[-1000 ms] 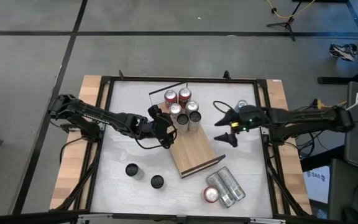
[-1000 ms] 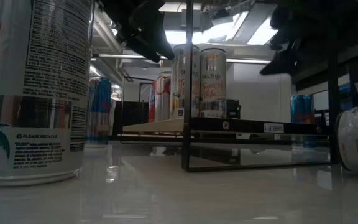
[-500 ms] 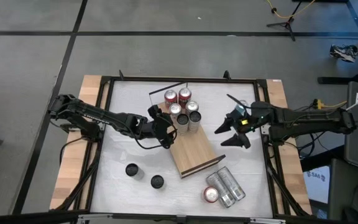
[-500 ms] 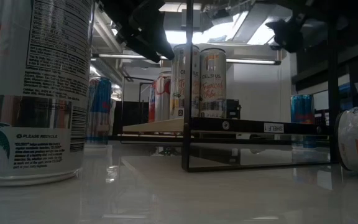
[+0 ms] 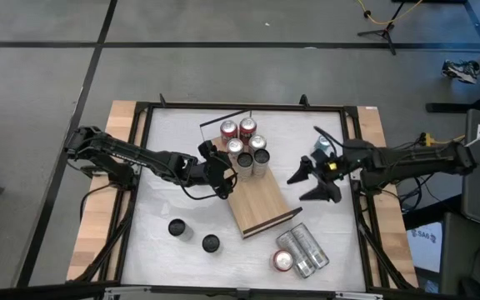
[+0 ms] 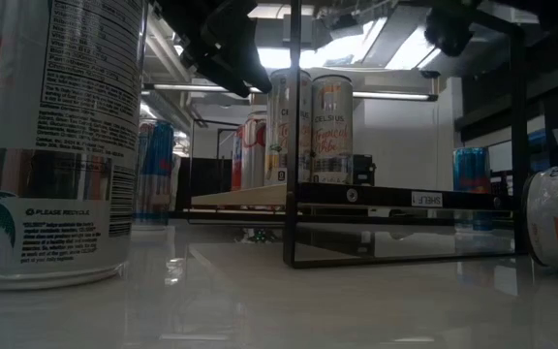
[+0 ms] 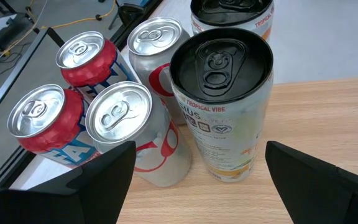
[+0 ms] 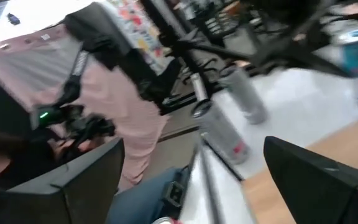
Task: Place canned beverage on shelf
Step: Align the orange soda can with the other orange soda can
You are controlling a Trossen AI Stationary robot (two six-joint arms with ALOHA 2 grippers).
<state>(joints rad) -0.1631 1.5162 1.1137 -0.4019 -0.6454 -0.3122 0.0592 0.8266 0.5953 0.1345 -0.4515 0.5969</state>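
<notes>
High view: left gripper (image 5: 223, 175), released, sits mid-frame beside packed cans (image 5: 246, 143) on shelf (image 5: 260, 206); swinging could topple them; right gripper (image 5: 317, 181), also released, hovers right of shelf.

I see a person in pink top (image 8: 114, 102) and jeans beyond the table (image 5: 165, 196), and a tripod (image 5: 382, 29) on the floor.

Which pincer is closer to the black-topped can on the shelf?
Left. The left pincer sits right beside the black-topped can on the shelf; the right pincer hangs off past the shelf's edge.
</notes>
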